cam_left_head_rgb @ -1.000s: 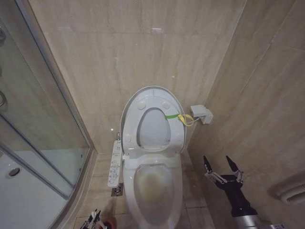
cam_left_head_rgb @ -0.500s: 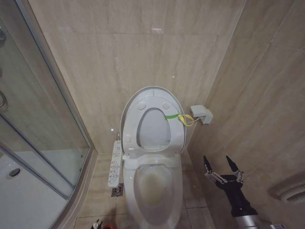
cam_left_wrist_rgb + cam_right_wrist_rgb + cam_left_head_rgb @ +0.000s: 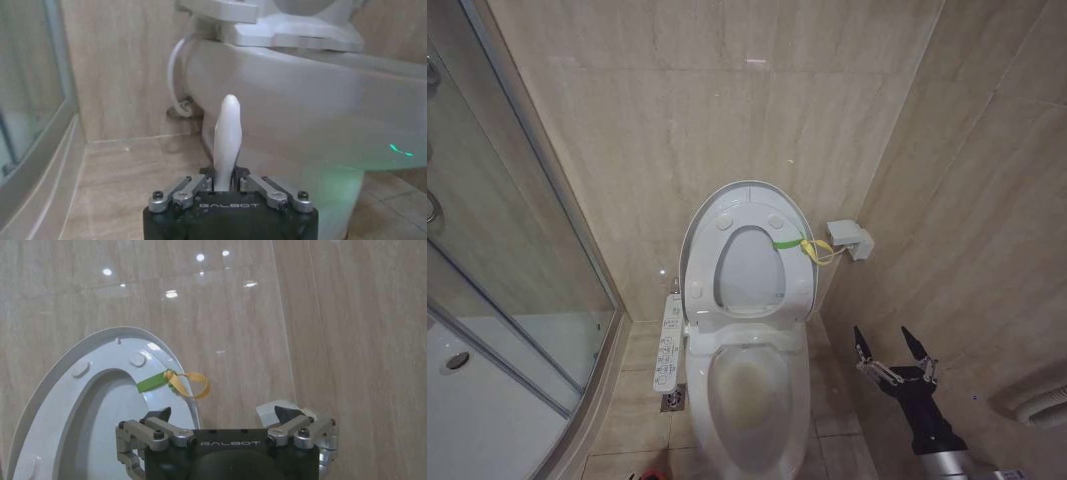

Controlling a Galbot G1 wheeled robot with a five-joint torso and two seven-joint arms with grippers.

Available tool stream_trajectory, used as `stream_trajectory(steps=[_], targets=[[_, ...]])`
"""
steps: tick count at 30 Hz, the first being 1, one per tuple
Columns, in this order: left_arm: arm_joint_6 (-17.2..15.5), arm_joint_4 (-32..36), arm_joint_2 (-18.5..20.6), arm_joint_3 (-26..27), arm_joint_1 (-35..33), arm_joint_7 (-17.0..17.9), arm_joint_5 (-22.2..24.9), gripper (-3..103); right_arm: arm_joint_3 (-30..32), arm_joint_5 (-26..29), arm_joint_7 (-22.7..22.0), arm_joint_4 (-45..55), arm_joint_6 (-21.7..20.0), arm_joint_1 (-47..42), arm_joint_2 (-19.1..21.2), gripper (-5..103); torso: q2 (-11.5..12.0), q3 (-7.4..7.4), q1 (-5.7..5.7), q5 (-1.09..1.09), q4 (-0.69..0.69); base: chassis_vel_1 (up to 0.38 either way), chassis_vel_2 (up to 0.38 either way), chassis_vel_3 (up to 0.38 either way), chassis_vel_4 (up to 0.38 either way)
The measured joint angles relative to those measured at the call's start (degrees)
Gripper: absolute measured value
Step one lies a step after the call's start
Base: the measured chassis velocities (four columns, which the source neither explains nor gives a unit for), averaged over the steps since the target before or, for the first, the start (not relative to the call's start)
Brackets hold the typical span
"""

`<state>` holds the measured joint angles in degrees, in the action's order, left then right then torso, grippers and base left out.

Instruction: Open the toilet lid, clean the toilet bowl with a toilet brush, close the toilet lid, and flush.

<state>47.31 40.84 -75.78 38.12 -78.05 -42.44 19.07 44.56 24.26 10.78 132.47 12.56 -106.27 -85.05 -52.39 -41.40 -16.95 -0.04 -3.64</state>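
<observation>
Now the left tool (image 3: 227, 192) is clamped on the toilet brush (image 3: 227, 135) handle, toilet bowl (image 3: 300, 120) wall just ahead; right tool (image 3: 892, 350), fingers apart, hovers beside the bowl rim, raised toilet lid (image 3: 747, 250) beyond.

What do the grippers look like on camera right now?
Right gripper: two slim black pointed fingers on silver linkages, black wrist, grey forearm. Wrist views show both the right and the left gripper with black bodies lettered GALBOT in white and silver bolted knuckles.
</observation>
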Motion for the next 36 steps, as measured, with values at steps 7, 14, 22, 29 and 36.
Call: stream_trajectory(steps=[7,14,22,29,36], targets=[[-0.48,2.62,0.33,-0.68,-1.05,-0.9,6.01,26,0.0,0.0,0.0,0.0,0.0,0.0,0.0,100,0.01,-0.01,-0.01,0.0,0.0,0.0,0.0,0.0,0.0],[-0.43,5.88,0.25,-0.6,-1.84,-0.89,6.81,52,0.0,0.0,0.0,0.0,0.0,0.0,0.0,100,0.01,-0.01,-0.01,0.02,0.0,0.0,0.0,0.0,0.0],[-0.36,11.3,0.28,-0.76,-4.89,0.41,9.86,80,0.0,0.0,0.0,0.0,0.0,0.0,0.0,100,0.0,0.0,-0.01,0.03,0.0,0.0,0.0,0.0,0.0],[-0.37,23.65,-0.58,-1.01,-11.24,2.86,9.56,100,0.0,0.0,0.0,0.0,0.0,0.0,0.0,100,0.0,0.0,-0.01,0.05,-0.01,0.0,0.0,0.0,0.0],[-0.41,33.44,-1.5,-1.56,-17.15,5.99,8.71,100,0.0,0.0,0.0,0.0,0.0,0.0,0.0,100,-0.01,0.01,0.0,0.04,0.0,0.0,0.0,0.0,0.0]])
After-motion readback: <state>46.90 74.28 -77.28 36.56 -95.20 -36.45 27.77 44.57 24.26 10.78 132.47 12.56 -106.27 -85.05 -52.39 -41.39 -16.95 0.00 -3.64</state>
